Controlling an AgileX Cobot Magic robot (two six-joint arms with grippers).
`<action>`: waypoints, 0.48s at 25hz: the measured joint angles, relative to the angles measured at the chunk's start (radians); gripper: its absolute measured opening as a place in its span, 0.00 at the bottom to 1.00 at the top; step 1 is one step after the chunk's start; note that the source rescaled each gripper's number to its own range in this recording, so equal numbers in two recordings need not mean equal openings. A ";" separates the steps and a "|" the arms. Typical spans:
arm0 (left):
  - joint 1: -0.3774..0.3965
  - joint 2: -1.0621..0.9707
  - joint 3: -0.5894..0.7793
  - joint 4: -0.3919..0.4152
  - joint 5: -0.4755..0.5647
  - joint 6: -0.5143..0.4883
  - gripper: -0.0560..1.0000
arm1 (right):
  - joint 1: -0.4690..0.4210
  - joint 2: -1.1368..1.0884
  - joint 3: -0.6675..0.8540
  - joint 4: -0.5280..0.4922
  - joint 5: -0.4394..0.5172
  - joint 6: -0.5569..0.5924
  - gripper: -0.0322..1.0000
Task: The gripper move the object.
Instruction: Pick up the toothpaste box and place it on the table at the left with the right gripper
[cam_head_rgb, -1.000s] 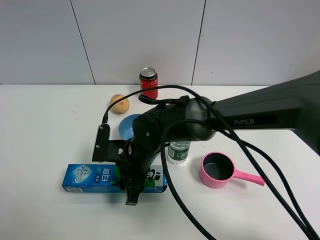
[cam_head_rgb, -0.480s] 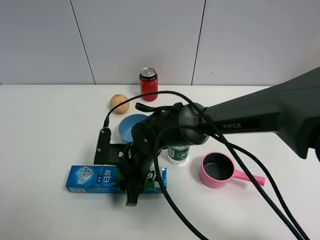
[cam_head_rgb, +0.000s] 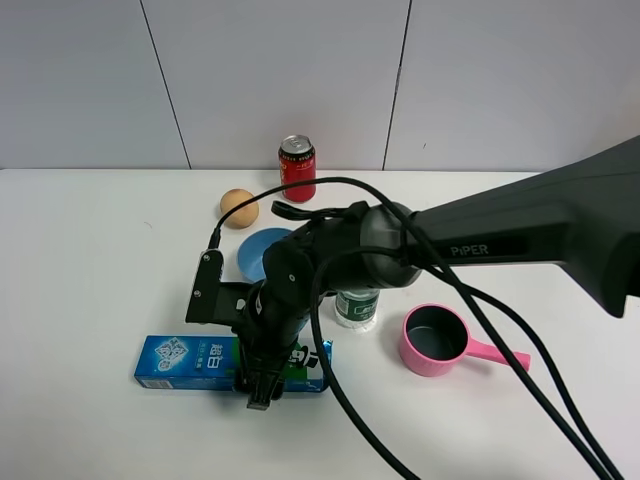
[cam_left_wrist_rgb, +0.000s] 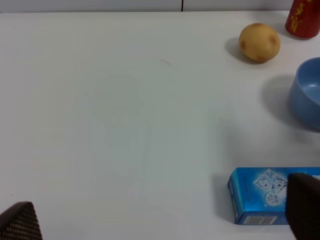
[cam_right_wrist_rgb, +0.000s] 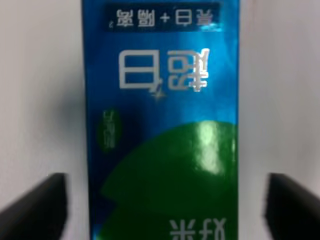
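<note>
Right gripper (cam_head_rgb: 262, 385) is down over the box (cam_head_rgb: 185, 360), which lies flat on the table (cam_head_rgb: 80, 300), lower left of centre in the high view, long side running left to right. In the right wrist view the fingertips (cam_right_wrist_rgb: 42, 205) are apart, one on each side of the box's green part, with a strip of white table between each tip and the box edge: straddling, not clamped. Judged: box already shifted a little; the jaws were shut before and are now opening. Arm enters from the right edge and crosses the middle, wrist bent steeply down, jaws aimed at the table over the box's right half. Left gripper (cam_left_wrist_rgb: 161, 222) is off to the side, fingers wide apart, holding nothing.
</note>
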 joint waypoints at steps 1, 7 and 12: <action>0.000 0.000 0.000 0.000 0.000 0.000 1.00 | 0.000 0.000 0.000 -0.004 0.000 0.001 0.87; 0.000 0.000 0.000 0.000 0.000 0.000 1.00 | 0.000 -0.008 0.000 -0.025 0.038 0.002 0.99; 0.000 0.000 0.000 0.000 0.000 0.000 1.00 | 0.000 -0.086 0.000 -0.024 0.113 0.034 1.00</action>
